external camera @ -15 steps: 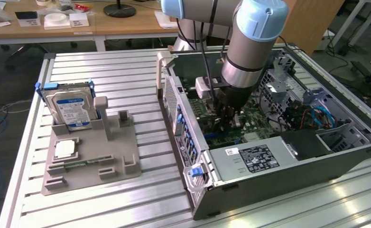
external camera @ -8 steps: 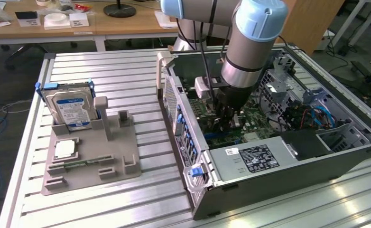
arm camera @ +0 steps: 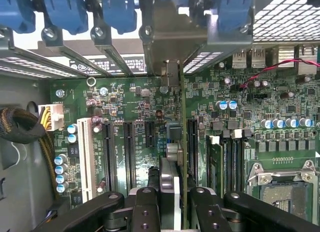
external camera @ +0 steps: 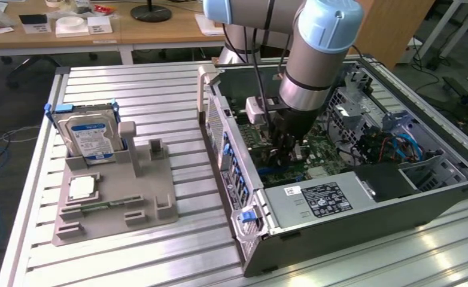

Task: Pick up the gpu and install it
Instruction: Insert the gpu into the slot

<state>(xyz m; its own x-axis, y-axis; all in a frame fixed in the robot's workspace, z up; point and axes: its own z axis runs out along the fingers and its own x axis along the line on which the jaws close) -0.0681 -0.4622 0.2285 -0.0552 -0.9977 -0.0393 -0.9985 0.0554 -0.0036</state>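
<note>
- Gripper (arm camera: 172,204) is lowered inside the open computer case (external camera: 362,203).
- Jaws are closed on the gpu (arm camera: 183,142), held edge-on.
- The gpu is positioned above the motherboard (arm camera: 130,107) slots.

The exterior view looks down from high up and a little way off, at the worktop (external camera: 138,84) and the open computer case (external camera: 425,203). The wrist view sits right behind the fingers (arm camera: 150,202), very close, facing the green motherboard (arm camera: 130,97). Both views share that board (external camera: 318,152) inside the case.
</note>
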